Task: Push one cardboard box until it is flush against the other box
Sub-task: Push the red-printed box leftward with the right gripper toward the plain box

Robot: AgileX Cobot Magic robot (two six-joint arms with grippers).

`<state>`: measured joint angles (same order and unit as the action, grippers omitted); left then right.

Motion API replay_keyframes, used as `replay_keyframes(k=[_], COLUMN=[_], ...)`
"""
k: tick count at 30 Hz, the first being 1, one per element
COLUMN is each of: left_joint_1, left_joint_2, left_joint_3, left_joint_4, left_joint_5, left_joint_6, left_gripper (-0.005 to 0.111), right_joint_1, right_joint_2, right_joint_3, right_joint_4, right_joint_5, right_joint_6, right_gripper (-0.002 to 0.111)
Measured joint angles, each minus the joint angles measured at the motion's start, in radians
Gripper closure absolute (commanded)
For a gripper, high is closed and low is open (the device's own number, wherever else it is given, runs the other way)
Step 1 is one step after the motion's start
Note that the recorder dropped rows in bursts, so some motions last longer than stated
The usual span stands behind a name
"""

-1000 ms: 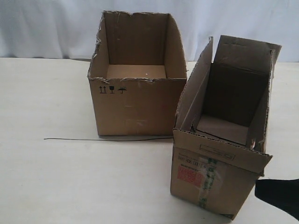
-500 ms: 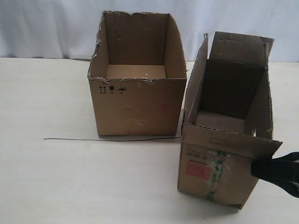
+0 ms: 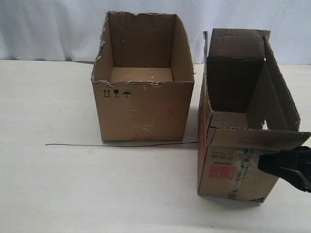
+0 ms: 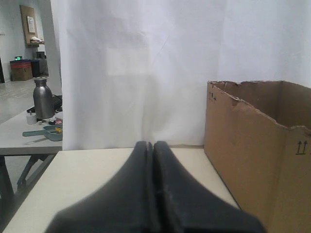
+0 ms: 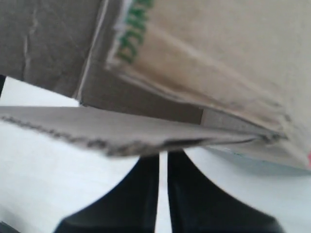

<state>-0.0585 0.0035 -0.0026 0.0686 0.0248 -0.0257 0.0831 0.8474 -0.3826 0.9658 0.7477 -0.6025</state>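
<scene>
The narrow cardboard box (image 3: 233,170), with upright flaps, a red label and green-printed tape, stands at the right of the table. The wider squarish box (image 3: 143,109) with black symbols stands just to its left; a slim shadowed gap separates their sides. My right gripper (image 3: 284,167) presses on the narrow box's right front corner, under a drooping flap (image 5: 121,128). That gripper (image 5: 163,154) has its fingers a thin slit apart with nothing between them. My left gripper (image 4: 151,144) is shut and empty, beside the wider box (image 4: 257,145), and outside the exterior view.
A thin dark wire (image 3: 97,144) lies on the pale table (image 3: 58,184) in front of the wider box. A white curtain (image 3: 48,29) hangs behind. In the left wrist view, another table with a steel bottle (image 4: 43,98) stands beyond the curtain.
The narrow box has swung square and slid slightly back, toward the curtain. My right gripper came in from the lower right corner and moved up against the box's right side.
</scene>
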Motion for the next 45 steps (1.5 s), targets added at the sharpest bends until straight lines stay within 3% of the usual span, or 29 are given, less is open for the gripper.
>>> replay_keyframes(k=[15, 22, 37, 45], left_joint_1=[0.000, 0.000, 0.000, 0.000], left_joint_2=[0.000, 0.000, 0.000, 0.000], left_joint_3=[0.000, 0.000, 0.000, 0.000], left_joint_4=[0.000, 0.000, 0.000, 0.000], left_joint_5=[0.000, 0.000, 0.000, 0.000], left_joint_6=[0.000, 0.000, 0.000, 0.000], left_gripper=[0.107, 0.107, 0.107, 0.107], right_joint_1=[0.158, 0.183, 0.183, 0.183], right_joint_2=[0.130, 0.220, 0.551, 0.602], right_joint_3=[0.000, -0.032, -0.310, -0.377], right_joint_4=[0.065, 0.068, 0.074, 0.074], right_joint_5=[-0.298, -0.419, -0.480, -0.442], right_joint_6=[-0.026, -0.032, -0.060, -0.067], right_gripper=[0.103, 0.103, 0.103, 0.103])
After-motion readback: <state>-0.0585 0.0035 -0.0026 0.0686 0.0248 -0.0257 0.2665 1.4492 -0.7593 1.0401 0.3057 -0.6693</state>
